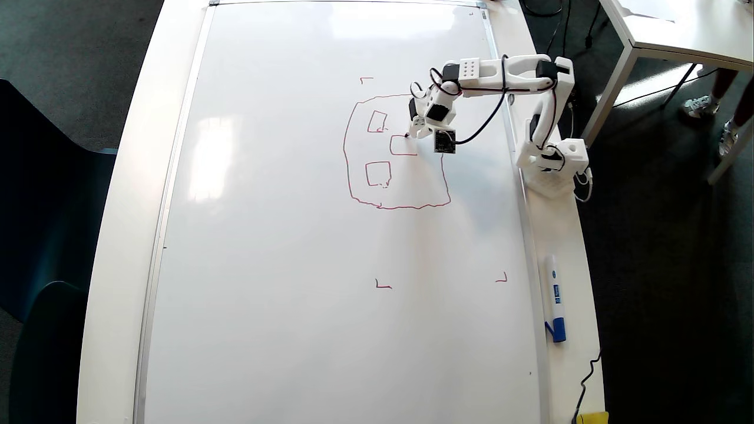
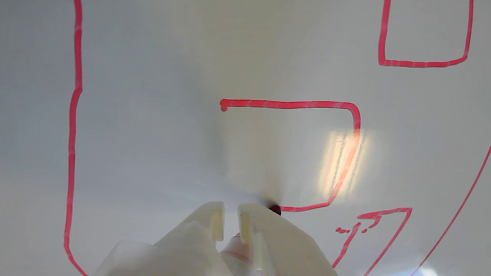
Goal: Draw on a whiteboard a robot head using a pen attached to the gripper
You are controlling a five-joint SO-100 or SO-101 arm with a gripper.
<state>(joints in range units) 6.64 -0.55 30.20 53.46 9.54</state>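
Right now the gripper [image 1: 416,131] sits low over the whiteboard [image 1: 283,235], fingers [image 2: 253,222] clamped on the pen [image 2: 274,210], whose tip touches the board. The robot head [image 1: 394,153] lies above and right of the board's center in the overhead view, its middle rectangle open on one side. A blue-capped marker [image 1: 554,297] rests beside the frame.

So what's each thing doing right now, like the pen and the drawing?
pincer: shut on the pen.
pen: tip down on the whiteboard.
robot head: unfinished; outline and two small rectangles done, third rectangle open on one side, no antenna visible.
whiteboard: lying flat, mostly blank.
blue-capped marker: capped, lying beside the board.
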